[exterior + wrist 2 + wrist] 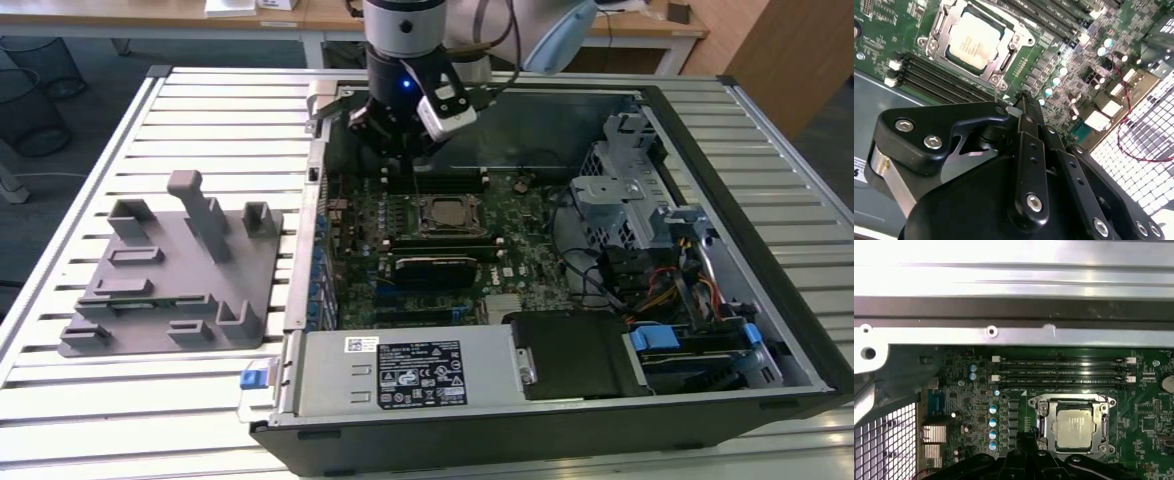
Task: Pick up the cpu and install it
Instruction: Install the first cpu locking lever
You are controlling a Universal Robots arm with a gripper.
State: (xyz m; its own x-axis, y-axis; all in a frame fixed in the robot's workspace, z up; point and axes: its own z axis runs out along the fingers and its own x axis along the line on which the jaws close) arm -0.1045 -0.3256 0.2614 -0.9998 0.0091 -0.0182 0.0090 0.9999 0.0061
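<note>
In the exterior view the arm reaches down into the open computer case, its gripper hanging over the far part of the motherboard, just beyond the socket. The cpu lies in that socket, a pale square inside the metal frame. A grey fixture tray sits on the slatted table at the exterior view's left, well apart from the case. In the second wrist view the gripper shows as black linkage with its fingers drawn together, nothing between them; the tip points at the board just beside the socket frame, and the cpu sits flat in it next to the memory slots. In the first wrist view the cpu rests in the socket, memory slots beyond it and the case wall further off.
</note>
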